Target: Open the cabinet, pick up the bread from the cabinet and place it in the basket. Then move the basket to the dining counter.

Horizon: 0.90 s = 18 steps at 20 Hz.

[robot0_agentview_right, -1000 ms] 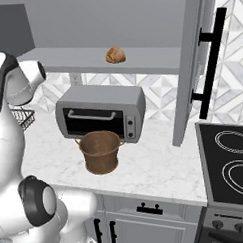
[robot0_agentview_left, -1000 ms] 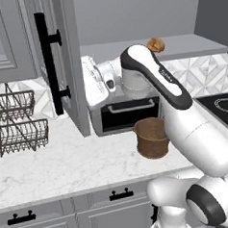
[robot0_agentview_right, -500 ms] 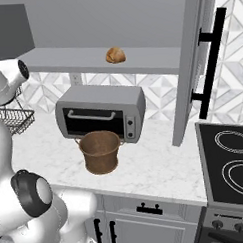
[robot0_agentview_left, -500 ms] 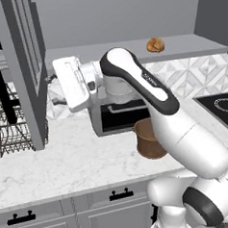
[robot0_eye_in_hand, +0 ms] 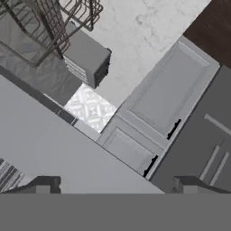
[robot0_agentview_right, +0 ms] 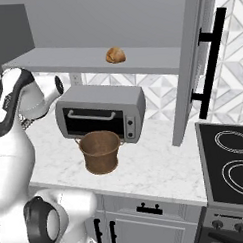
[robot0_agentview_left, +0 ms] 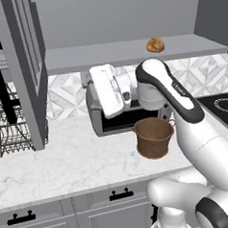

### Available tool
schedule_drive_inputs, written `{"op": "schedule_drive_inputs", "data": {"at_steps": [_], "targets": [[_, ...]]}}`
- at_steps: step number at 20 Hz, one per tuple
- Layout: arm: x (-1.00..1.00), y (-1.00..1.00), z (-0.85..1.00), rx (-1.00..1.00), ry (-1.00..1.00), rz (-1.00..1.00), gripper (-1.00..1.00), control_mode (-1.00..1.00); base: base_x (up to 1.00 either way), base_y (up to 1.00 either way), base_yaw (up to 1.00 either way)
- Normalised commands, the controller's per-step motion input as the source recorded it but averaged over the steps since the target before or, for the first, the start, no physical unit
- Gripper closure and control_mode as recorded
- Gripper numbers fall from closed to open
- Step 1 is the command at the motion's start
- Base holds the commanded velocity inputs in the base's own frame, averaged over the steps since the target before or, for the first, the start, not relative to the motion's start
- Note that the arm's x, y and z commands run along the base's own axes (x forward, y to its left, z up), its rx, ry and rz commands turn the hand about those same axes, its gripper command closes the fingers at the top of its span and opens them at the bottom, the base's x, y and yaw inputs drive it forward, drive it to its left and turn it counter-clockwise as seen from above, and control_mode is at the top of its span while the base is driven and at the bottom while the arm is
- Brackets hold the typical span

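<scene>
Left base view shows the cabinet doors swung wide, exposing the bread on its shelf above the basket on the table, while the end effector, fingertips spread, holds nothing.

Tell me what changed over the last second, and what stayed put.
The cabinet's left door swung further open, toward the left in the left base view. The arm's hand then drew back from the door toward the toaster oven. The claw's fingertips appear spread with nothing between them. The bread on the shelf, the basket and the right door stayed put.
</scene>
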Motion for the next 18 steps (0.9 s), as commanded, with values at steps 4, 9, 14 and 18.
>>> {"op": "schedule_drive_inputs", "data": {"at_steps": [4, 9, 14, 18], "targets": [[0.00, -0.51, -0.43, -0.40, -0.37, 0.00, -1.00, -1.00, 0.00, 0.00, 0.00], [-0.05, -0.26, -0.57, -0.76, -0.73, 0.22, -1.00, -1.00, 0.00, 0.00, 0.00], [-0.04, -0.46, -0.27, -0.63, -0.64, 0.29, -1.00, -1.00, 0.00, 0.00, 0.00], [0.24, -0.76, -0.33, -0.54, -0.20, 0.17, -1.00, -1.00, 0.00, 0.00, 0.00]]}}
